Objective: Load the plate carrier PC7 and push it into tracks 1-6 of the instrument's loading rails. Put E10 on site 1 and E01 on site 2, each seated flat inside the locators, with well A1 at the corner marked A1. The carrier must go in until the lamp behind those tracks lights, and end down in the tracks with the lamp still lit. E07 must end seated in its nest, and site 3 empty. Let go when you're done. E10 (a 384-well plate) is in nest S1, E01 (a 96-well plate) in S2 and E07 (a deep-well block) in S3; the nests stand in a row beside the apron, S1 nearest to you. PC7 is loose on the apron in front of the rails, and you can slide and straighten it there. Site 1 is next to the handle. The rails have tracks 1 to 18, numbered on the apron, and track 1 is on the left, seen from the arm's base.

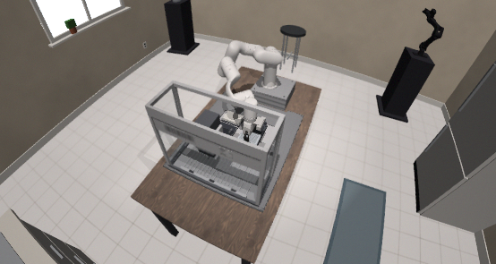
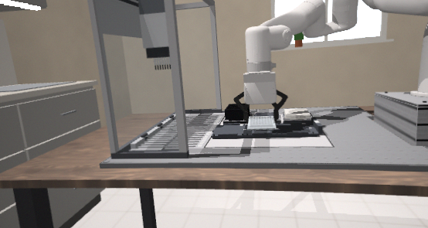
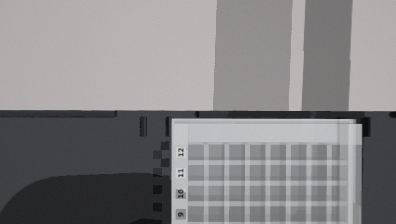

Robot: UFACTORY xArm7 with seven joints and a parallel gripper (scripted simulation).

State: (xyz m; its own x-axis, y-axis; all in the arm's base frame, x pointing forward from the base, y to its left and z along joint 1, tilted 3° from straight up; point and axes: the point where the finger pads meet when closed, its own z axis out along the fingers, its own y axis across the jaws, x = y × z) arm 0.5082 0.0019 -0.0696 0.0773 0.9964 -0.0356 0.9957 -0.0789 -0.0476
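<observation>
My gripper [image 2: 262, 116] points straight down and is shut on E01 [image 2: 262, 123], a pale 96-well plate, holding it by its two sides. In the wrist view the plate [image 3: 265, 172] shows column numbers 9 to 12 along its left edge. It is down at the level of the dark carrier PC7 [image 2: 266, 133], around its middle site; I cannot tell whether it sits flat inside the locators. The carrier's site left of the plate in the wrist view [image 3: 75, 165] is dark and holds no plate. A white plate [image 2: 297, 114] lies to the right, behind the carrier. A black deep-well block [image 2: 236, 112] stands to the left.
The carrier lies on the pale apron [image 2: 270, 142] in front of the loading rails [image 2: 174, 131]. The instrument's grey frame [image 2: 174, 64] stands over the rails. The arm's base block [image 2: 402, 114] is at the right. The arm also shows in the overhead view [image 1: 246, 134].
</observation>
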